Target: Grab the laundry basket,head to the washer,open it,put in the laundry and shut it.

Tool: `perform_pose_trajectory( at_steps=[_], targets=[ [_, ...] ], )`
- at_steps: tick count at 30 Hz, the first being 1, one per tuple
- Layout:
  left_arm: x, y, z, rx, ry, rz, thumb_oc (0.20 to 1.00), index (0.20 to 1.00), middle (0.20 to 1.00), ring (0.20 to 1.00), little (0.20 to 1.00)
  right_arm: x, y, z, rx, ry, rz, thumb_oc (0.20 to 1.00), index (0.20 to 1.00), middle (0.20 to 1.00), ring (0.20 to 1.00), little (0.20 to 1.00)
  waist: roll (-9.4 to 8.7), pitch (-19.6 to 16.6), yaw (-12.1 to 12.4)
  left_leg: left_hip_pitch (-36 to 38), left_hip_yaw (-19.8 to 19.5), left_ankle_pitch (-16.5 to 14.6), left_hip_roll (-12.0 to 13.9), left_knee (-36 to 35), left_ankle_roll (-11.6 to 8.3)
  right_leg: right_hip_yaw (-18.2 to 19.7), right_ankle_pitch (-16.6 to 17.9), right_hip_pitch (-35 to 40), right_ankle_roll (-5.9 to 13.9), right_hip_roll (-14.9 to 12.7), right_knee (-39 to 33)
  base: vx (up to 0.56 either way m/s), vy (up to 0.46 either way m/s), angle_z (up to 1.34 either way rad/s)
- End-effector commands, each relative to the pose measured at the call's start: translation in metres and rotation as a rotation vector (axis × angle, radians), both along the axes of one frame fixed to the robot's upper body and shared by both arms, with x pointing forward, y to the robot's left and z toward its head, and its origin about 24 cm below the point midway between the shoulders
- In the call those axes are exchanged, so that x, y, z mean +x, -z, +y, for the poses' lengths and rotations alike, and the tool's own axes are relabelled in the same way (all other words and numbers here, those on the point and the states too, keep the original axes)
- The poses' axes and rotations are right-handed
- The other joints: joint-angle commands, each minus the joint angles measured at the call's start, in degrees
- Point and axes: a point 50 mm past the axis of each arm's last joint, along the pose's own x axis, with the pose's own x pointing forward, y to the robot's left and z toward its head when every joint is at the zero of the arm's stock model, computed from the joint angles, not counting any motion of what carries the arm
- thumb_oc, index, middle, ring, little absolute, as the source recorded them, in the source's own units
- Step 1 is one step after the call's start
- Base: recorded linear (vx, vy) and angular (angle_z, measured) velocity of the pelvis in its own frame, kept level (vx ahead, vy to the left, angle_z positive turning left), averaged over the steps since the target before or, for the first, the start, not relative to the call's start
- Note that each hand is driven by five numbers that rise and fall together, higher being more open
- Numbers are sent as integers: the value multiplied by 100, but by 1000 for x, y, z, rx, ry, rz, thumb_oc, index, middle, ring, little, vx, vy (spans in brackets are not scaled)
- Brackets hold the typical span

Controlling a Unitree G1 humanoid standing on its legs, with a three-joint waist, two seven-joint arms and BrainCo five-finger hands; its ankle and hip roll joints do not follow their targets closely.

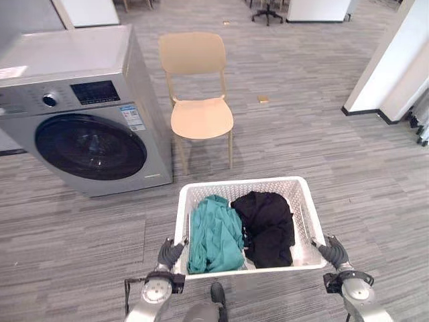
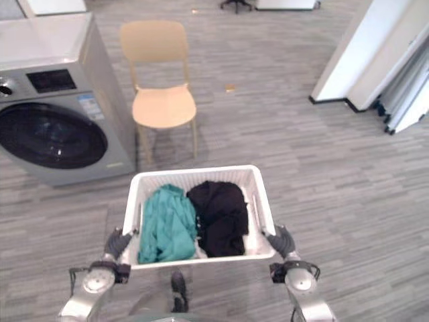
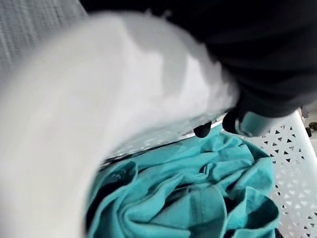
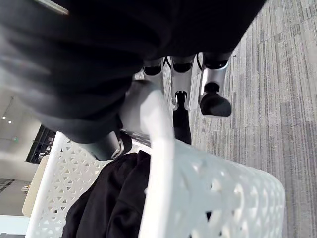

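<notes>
Laundry basket (image 1: pixel 303 201), white and perforated, is held up off the floor nearest the camera: left hand (image 1: pixel 169 253) and right hand (image 1: pixel 333 251) curl their fingers over its side rims. Inside lie a teal garment (image 1: pixel 214 235) and black garment (image 1: pixel 269 225). Beyond it stand the washer (image 1: pixel 80 114), door closed, and a tan chair (image 1: pixel 198 94).

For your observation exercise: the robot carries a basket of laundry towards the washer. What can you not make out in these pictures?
- Inside of the washer: head views, dark door glass hides the drum.
- What lies under the teal cloth and black cloth: laundry basket, they cover its floor.
- Left robot hand finger grip: left wrist view, blurred basket rim hides it.
</notes>
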Motion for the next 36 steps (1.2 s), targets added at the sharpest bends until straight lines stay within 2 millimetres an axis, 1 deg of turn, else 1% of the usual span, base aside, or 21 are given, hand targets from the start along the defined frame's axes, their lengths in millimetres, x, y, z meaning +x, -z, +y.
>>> perform_pose_trajectory(
  at_steps=[1,2,3,4,7,8,10,12,13,15,16,17,19,20,23,24,25,26,28,32,36],
  targets=[
    [25,-48,-7,-89,40,-269,200,200,200,200,200,38,-48,22,131,-112,-274,200,200,200,200,200,122,98,18,106,-228,-443,295,221,-289,-308,689,-303,123,480,-447,287,157,8],
    [26,-50,-6,-90,43,-278,200,200,200,200,200,39,-48,22,135,-112,-274,200,200,200,200,200,152,141,-40,321,-188,-543,292,143,-301,-562,593,-490,72,474,-731,443,121,12],
    [26,-51,-7,-96,52,-283,200,200,200,200,200,38,-48,22,140,-114,-269,200,200,200,200,200,171,275,-172,671,-261,-718,238,81,-318,-702,544,-852,8,655,-1192,362,70,20],
    [26,-51,-7,-97,51,-283,200,200,200,200,200,38,-48,22,140,-114,-269,200,200,200,200,200,176,285,-177,684,-266,-725,242,82,-318,-707,541,-834,8,658,-1196,390,22,13],
    [26,-52,-6,-92,51,-291,200,200,200,200,200,37,-48,19,151,-94,-271,200,200,200,200,200,117,373,-301,1169,-410,-1075,167,34,-418,-978,864,-1085,102,660,-2570,367,-32,51],
    [26,-52,-6,-92,51,-291,200,200,200,200,200,37,-48,19,151,-94,-271,200,200,200,200,200,126,379,-309,1176,-418,-1081,177,37,-420,-990,875,-1062,101,669,-2596,525,-72,50],
    [25,-50,-4,-77,44,-290,200,200,200,200,200,34,-45,18,146,-95,-257,200,200,200,200,200,121,335,-421,1603,-587,-1323,209,-45,-537,-1005,1104,-1296,210,621,-2998,602,-136,35],
    [23,-48,-6,-83,53,-281,200,200,200,200,200,28,-42,15,147,-90,-241,200,200,200,200,200,41,207,-505,1764,-762,-1479,191,96,-588,-685,1310,-1186,173,590,-2946,522,-187,55],
    [22,-46,-8,-92,56,-275,200,200,200,200,200,26,-40,13,139,-84,-231,200,200,200,200,200,68,120,-539,1850,-783,-1443,293,231,-662,-674,1353,-1097,103,606,-2904,553,-223,70],
    [21,-44,-13,-114,58,-263,200,200,200,200,200,26,-39,9,123,-76,-227,200,200,200,200,200,165,62,-566,1704,-842,-1056,577,845,-815,-703,1321,-909,-38,712,-2859,406,-203,71],
    [21,-44,-12,-113,57,-264,200,200,200,200,200,26,-39,9,123,-76,-227,200,200,200,200,200,140,43,-580,1668,-856,-1029,553,843,-813,-707,1340,-933,-40,686,-2872,258,-209,57],
    [24,-44,-15,-116,68,-263,200,200,200,200,200,28,-42,5,116,-62,-245,200,200,200,200,200,140,53,-590,1372,-916,-583,713,1553,-924,-745,1280,-771,-178,755,-2888,225,-205,38],
    [23,-44,-17,-127,76,-259,200,200,200,200,200,26,-44,-2,103,-40,-252,200,200,200,200,200,98,68,-604,1048,-886,-288,848,2094,-894,-783,1108,-546,-340,828,-2962,364,-261,-1],
    [24,-44,-20,-136,84,-257,200,200,200,200,200,26,-45,-8,83,-26,-247,200,200,200,200,200,99,94,-594,868,-740,-443,910,2147,-799,-795,938,-304,-396,870,-3034,388,-169,3],
    [27,-43,-26,-142,104,-252,200,200,200,200,200,27,-49,-14,71,-5,-267,200,200,200,200,200,64,128,-518,391,-682,-969,517,1637,-619,-790,763,31,-322,771,-3205,296,-26,21],
    [27,-42,-27,-144,105,-251,200,200,200,200,200,26,-49,-15,67,-4,-265,200,200,200,200,200,74,147,-494,219,-681,-991,413,1455,-595,-779,715,129,-299,750,-3236,227,52,14],
    [26,-42,-27,-140,108,-249,200,200,200,200,200,25,-48,-16,65,-4,-260,200,200,200,200,200,103,174,-470,42,-648,-831,370,1184,-636,-776,686,215,-290,767,-3246,255,80,9],
    [28,-43,-28,-133,108,-256,200,200,200,200,200,25,-46,-16,61,5,-254,200,200,200,200,200,142,223,-419,-256,-554,-431,349,856,-725,-779,628,388,-291,822,-3282,229,76,-9],
    [27,-44,-27,-127,109,-260,200,200,200,200,200,25,-45,-16,59,10,-250,200,200,200,200,200,199,261,-339,-434,-477,-52,371,446,-827,-719,573,535,-276,883,-3306,214,92,-17],
    [24,-41,-26,-129,104,-249,200,200,200,200,200,25,-44,-11,54,-9,-247,200,200,200,200,200,255,143,-261,-114,-512,-81,304,32,-754,-608,392,699,-197,882,-3184,256,160,-57],
    [24,-41,-19,-104,99,-236,200,200,200,200,200,28,-42,0,77,-42,-242,200,200,200,200,200,199,139,-233,275,-280,-383,271,117,-485,-428,250,280,-30,679,-1918,225,158,-60]
  ],
)
